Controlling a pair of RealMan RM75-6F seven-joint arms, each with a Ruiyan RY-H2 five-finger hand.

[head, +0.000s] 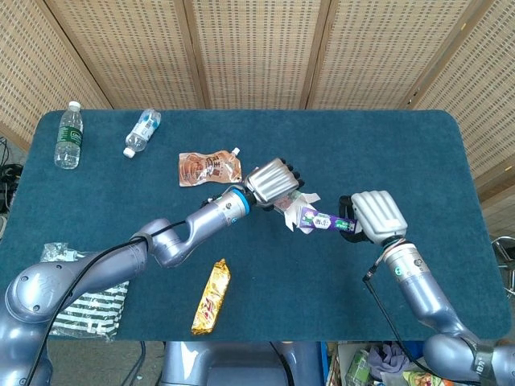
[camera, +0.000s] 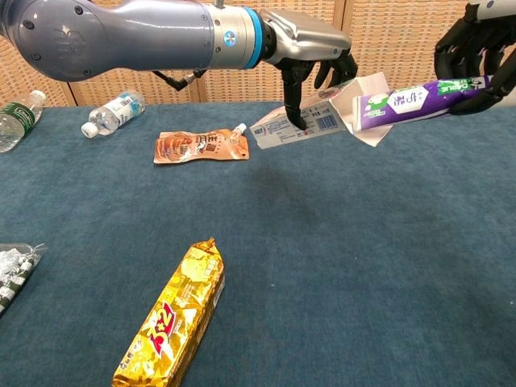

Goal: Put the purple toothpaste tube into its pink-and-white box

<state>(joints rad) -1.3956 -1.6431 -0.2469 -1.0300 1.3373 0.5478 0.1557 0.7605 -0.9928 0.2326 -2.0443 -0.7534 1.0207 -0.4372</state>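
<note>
on the far left two clear plastic bottles (head: 68, 134) lie on the napped teal surface (head: 386, 153), and nearer me a crinkled gold foil wrapper (camera: 172, 316). my left hand (head: 272, 182) holds the flat cardboard pink-and-white box (camera: 310, 118) above the surface, dark fingers (camera: 292, 98) clamped on it, flaps splayed rightward. the glossy purple toothpaste tube (camera: 413, 97) has its end at that open mouth, gripped at its far end by my right hand (head: 374, 215).
</note>
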